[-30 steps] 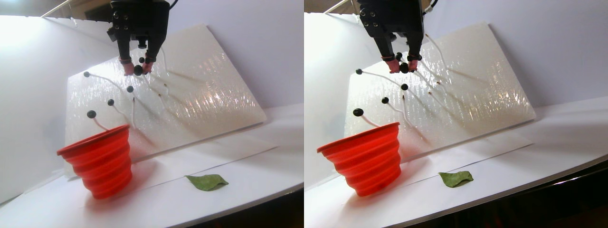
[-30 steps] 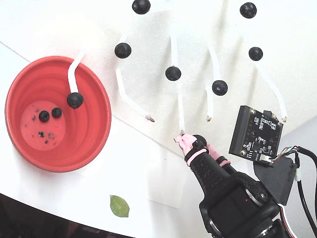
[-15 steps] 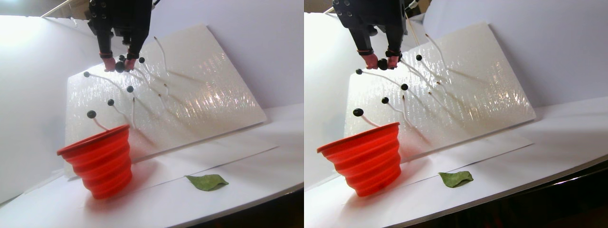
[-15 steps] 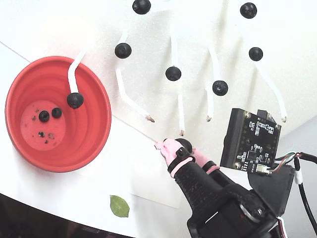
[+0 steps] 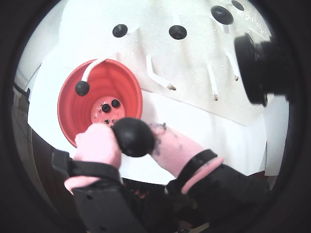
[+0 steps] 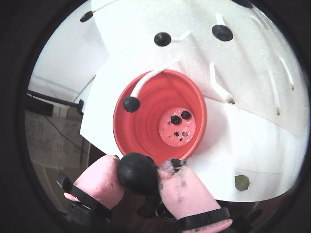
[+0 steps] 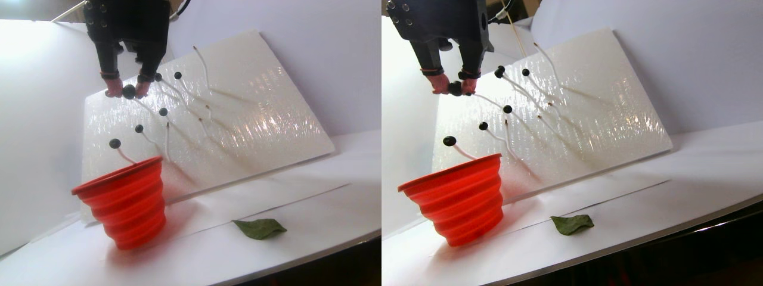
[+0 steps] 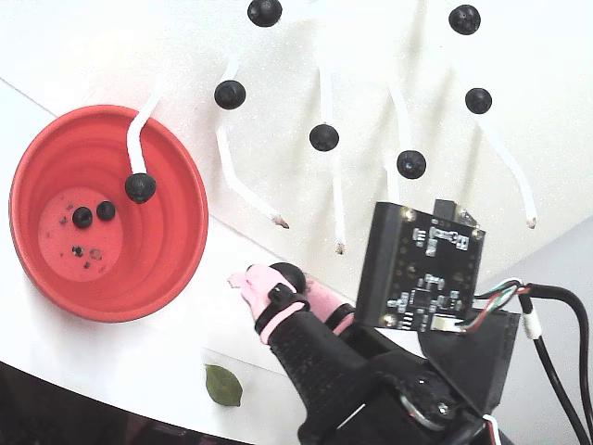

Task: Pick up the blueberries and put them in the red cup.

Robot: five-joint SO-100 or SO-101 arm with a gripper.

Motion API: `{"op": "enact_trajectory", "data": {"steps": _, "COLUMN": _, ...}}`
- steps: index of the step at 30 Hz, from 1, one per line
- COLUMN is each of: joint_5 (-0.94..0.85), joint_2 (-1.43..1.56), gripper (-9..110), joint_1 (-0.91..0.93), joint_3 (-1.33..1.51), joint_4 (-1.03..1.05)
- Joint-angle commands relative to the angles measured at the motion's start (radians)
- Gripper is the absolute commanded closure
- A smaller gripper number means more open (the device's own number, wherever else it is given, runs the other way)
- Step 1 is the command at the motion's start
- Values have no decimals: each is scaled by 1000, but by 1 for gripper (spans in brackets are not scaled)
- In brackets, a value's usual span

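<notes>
My gripper has pink-padded fingers and is shut on one blue-black blueberry, also seen in a wrist view. In the stereo pair view the gripper holds it high above the red cup, in front of the leaning white board. In the fixed view the held blueberry is to the right of the red cup. Two blueberries lie on the cup's speckled bottom. One blueberry hangs on a white stem over the cup's rim. Several more sit on stems on the board.
The white foam board leans against the back wall, with several bare stems. A green leaf lies on the white table right of the cup, near the front edge. A black camera module juts in at the right.
</notes>
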Motion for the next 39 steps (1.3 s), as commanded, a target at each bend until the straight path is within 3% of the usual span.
{"op": "enact_trajectory", "data": {"steps": 1, "joint_5": 11, "joint_2": -71, "gripper": 90, "joint_1": -48, "joint_3": -97, "joint_4": -60}}
{"op": "enact_trajectory", "data": {"steps": 39, "joint_5": 18, "joint_2": -445, "gripper": 85, "joint_1": -123, "joint_3": -233, "joint_4": -308}}
